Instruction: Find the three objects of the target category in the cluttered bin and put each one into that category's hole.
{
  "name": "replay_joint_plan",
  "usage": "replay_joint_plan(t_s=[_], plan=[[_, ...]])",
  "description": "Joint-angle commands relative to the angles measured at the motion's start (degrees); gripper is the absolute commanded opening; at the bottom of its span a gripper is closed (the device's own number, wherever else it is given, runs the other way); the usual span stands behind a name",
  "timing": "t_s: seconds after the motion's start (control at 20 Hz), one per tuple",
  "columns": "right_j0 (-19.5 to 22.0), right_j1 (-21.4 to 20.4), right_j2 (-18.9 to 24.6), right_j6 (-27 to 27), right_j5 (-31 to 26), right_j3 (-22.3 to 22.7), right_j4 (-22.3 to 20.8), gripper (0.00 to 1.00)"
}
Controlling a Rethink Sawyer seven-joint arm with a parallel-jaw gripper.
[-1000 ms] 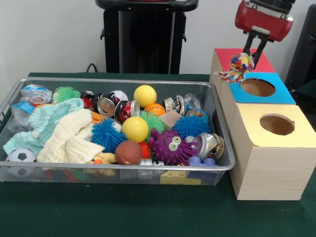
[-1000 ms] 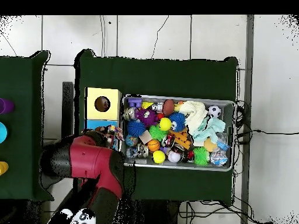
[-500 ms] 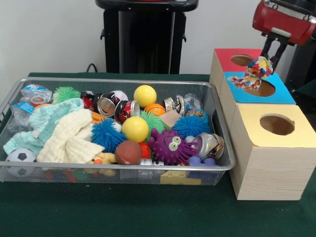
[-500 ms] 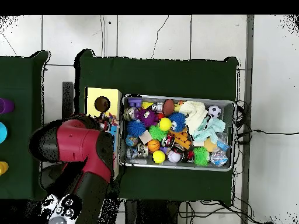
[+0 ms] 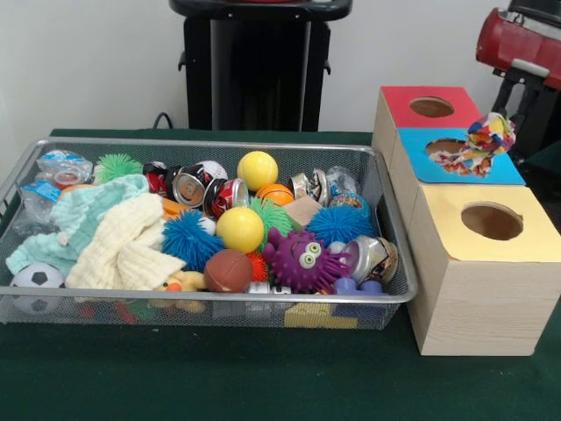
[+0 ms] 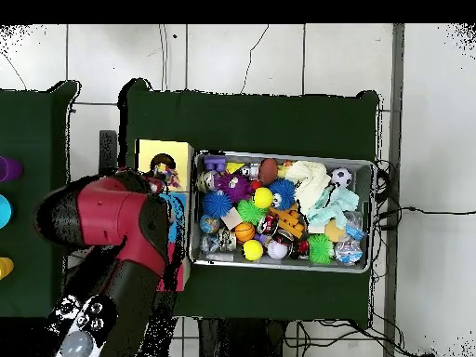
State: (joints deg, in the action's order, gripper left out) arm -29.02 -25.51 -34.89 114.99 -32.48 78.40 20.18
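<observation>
My gripper (image 5: 506, 117) comes in at the top right of the front view, shut on a multicoloured rope toy (image 5: 479, 144). The toy hangs over the right part of the blue-lidded box (image 5: 421, 163) and partly covers its hole (image 5: 445, 146). Behind it is the red-lidded box with its hole (image 5: 432, 106); in front is the yellow-lidded box with its hole (image 5: 492, 221). In the overhead view the rope toy (image 6: 165, 175) shows at the edge of the yellow lid (image 6: 164, 151), and the red arm (image 6: 121, 223) partly hides the other boxes.
A wire mesh bin (image 5: 210, 144) left of the boxes holds spiky balls, smooth balls, crushed cans, cloths, a purple monster toy (image 5: 302, 257) and a soccer ball (image 5: 35, 279). Green cloth covers the table (image 5: 263, 377). The bin (image 6: 284, 156) lies right of the boxes overhead.
The gripper has carried the rope toy to the right in the front view, from the red lid's edge across the blue lid's hole, and a little lower.
</observation>
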Motion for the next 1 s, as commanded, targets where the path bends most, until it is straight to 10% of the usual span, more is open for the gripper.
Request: replay_joint_plan(t_s=[0.05,1.0], plan=[[-0.45,5.67,2.82,17.35,-2.17,-2.6,2.4,0.0],[-1.79,6.43,2.15,20.94,-0.9,-3.82,4.9,0.0]])
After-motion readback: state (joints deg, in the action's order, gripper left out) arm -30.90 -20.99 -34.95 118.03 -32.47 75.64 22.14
